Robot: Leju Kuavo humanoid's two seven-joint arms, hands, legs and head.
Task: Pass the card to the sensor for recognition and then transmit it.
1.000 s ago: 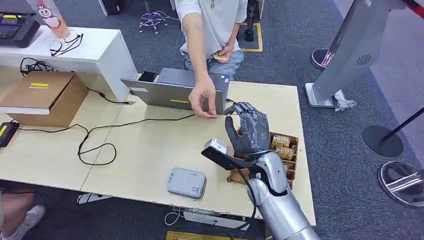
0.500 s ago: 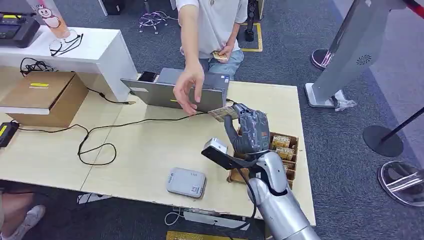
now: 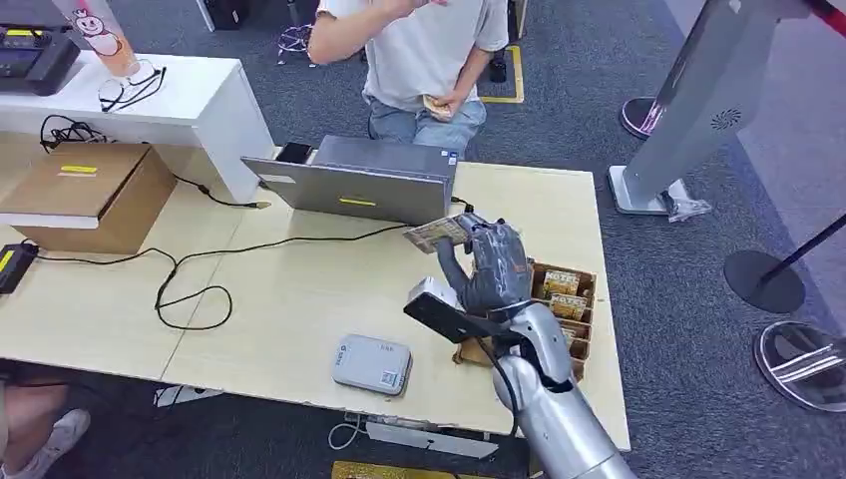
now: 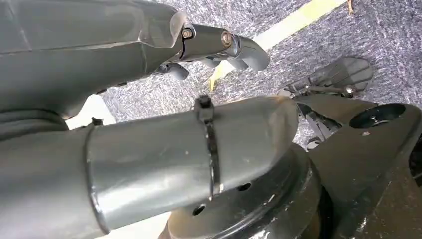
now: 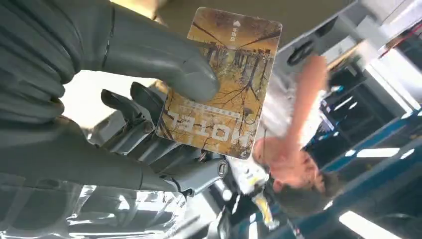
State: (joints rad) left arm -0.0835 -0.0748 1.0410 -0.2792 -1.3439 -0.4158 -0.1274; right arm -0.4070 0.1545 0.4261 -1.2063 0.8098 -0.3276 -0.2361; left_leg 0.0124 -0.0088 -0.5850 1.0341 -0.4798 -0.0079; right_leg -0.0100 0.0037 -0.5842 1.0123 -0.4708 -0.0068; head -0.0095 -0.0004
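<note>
My right hand [image 3: 494, 264] is raised over the table's right side, pinching a yellow-brown hotel card [image 3: 436, 235] that sticks out toward the laptop. In the right wrist view the thumb [image 5: 164, 64] presses the card [image 5: 221, 84] against the darker fingers [image 5: 149, 134] behind it. The grey flat sensor [image 3: 372, 364] lies on the table near the front edge, nearer me and to the left of the hand. In the left wrist view my left hand [image 4: 99, 59] hangs over carpet, thumb and fingers [image 4: 224, 42] apart, holding nothing.
A brown card box [image 3: 567, 297] with more cards stands just right of my right hand. A grey laptop [image 3: 359, 185] sits at the table's far edge, and a person [image 3: 429, 50] is behind it. A black cable [image 3: 190, 284] loops across the left half. A cardboard box [image 3: 85, 190] is at far left.
The person let go of the card and drew the arm back up from the table. My right hand now holds the card alone and has shifted slightly left.
</note>
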